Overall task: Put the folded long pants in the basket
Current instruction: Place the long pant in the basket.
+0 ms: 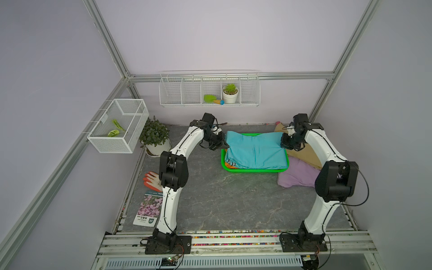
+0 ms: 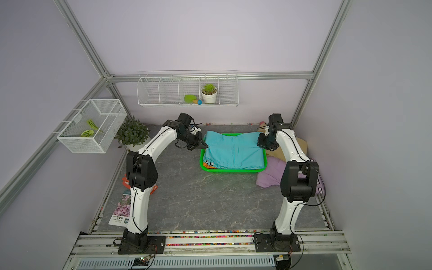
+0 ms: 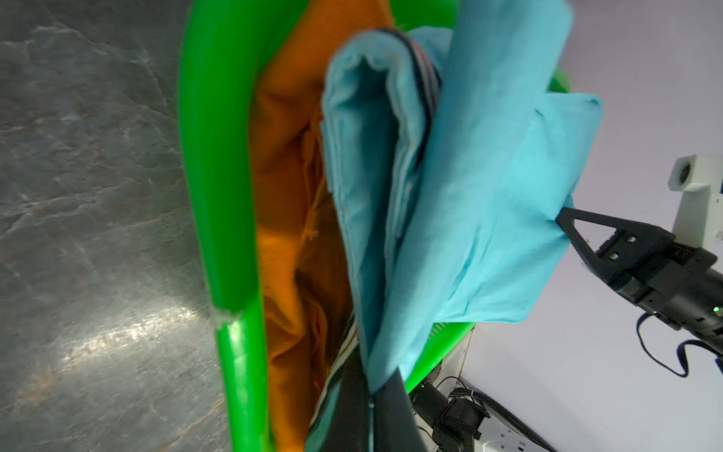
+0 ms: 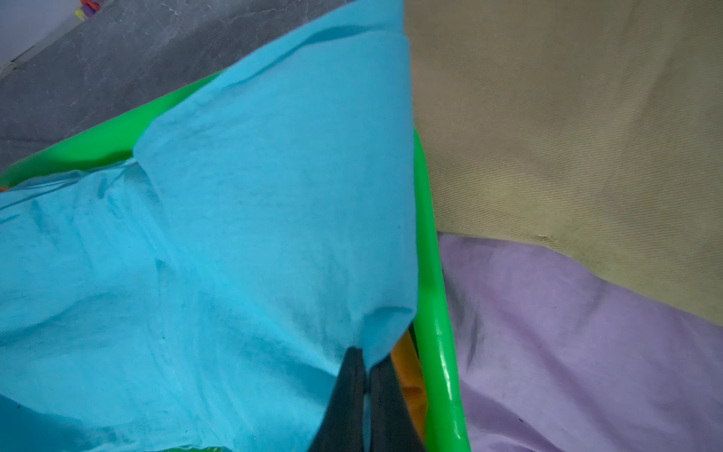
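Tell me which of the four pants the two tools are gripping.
The teal-blue pants: left tool and right tool each pinch an edge, over the orange pants in the basket. The tan pants and lilac pants lie outside it, untouched.

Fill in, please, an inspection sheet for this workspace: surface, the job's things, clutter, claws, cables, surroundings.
Surface: grey marbled tabletop, no spill seen.
Job's things: teal pants over the green basket, on top of the orange pants; lilac pants and tan pants lie outside, beside it.
Clutter: work glove, seed packet and potted plant near the left arm.
Claws: left claw and right claw each shut on an edge of the teal pants.
Cables: black cable loops off the right arm, clear of the cloth.
Surroundings: wire rack on the back wall holds a small plant; mesh box on the side wall.
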